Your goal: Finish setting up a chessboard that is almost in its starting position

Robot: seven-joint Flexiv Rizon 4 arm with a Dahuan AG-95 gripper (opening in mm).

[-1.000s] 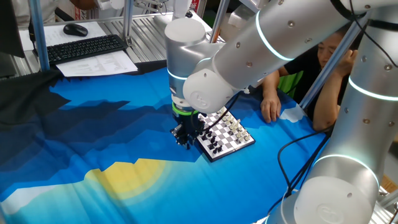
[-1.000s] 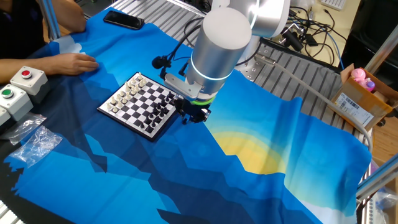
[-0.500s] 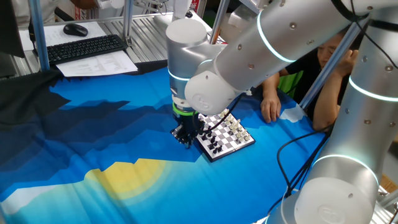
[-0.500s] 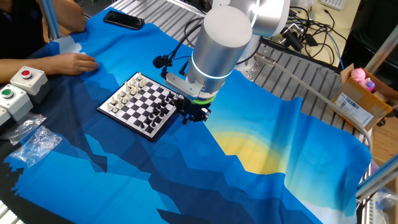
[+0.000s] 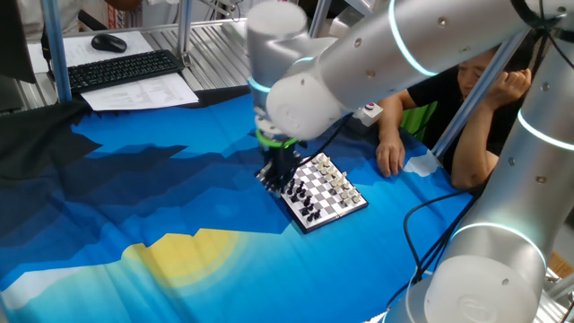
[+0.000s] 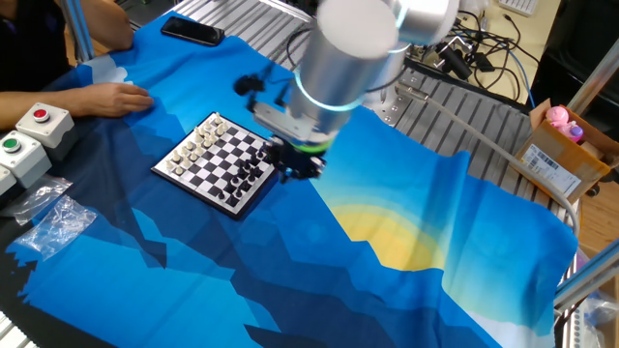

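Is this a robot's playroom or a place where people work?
Probably a robot lab or workshop. There is a keyboard on a desk, a tangle of cables on a metal bench, and push-button boxes beside the chessboard.

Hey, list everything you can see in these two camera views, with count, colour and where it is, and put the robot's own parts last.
Chessboard: one, black and white checks, dark rim, on the blue cloth, bearing tiny black and white pieces.
Cloth: one, blue with a yellow patch, covering the table.
Phone: one, black, far edge of the cloth.
Button boxes: three, grey, one red button, one green, one cut off, left edge.
Plastic bags: two, clear, near the button boxes.
Cardboard box: one, brown, right side.
Keyboard: one, black, on the metal bench.
Mouse: one, black, behind the keyboard.
Papers: white, beside the keyboard.
Person's hand: one, resting beside the board.
Robot arm: one, silver-grey.
Claw: one, black, at the board's black-piece edge; opening unclear.
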